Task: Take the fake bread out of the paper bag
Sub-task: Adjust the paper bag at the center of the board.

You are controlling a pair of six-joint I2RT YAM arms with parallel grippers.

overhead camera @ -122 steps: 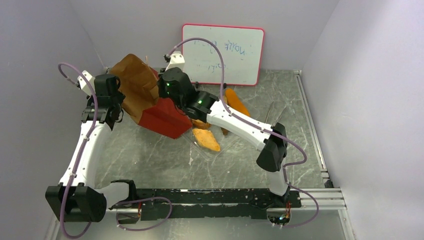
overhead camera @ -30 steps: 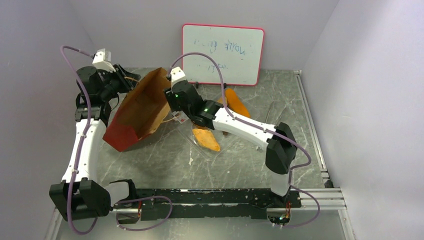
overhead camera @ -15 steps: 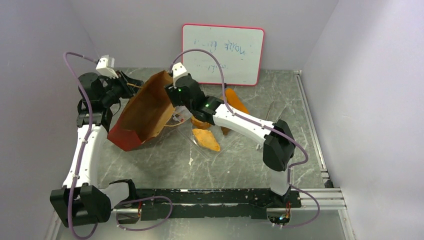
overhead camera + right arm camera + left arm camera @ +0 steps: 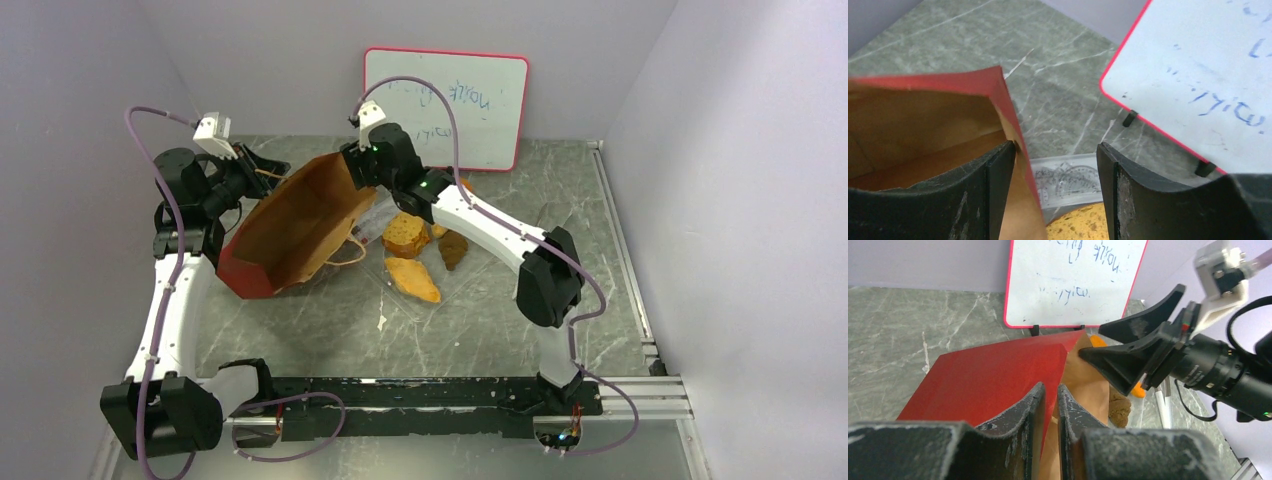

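Grey marbled table (image 4: 300, 330) below me, whiteboard (image 4: 447, 105) propped at the back wall just beyond my right pincer (image 4: 1055, 150). That pincer stands well open, straddling the top corner of the paper bag (image 4: 300, 220). One finger is inside against the brown lining, the other outside, and it grips nothing. My left pincer (image 4: 1049, 394) is pinched tight on the bag's red wall at the opposite rim. The bag lies tipped between the two, mouth wide, brown inside showing. Bread is out on the table: the round crusty slice (image 4: 405, 233) sits just beneath my right pincer on the clear tray (image 4: 385, 300). The dark lump (image 4: 452, 248) is beside the slice, and the yellow-orange wedge (image 4: 413, 279) lies nearer my bases.
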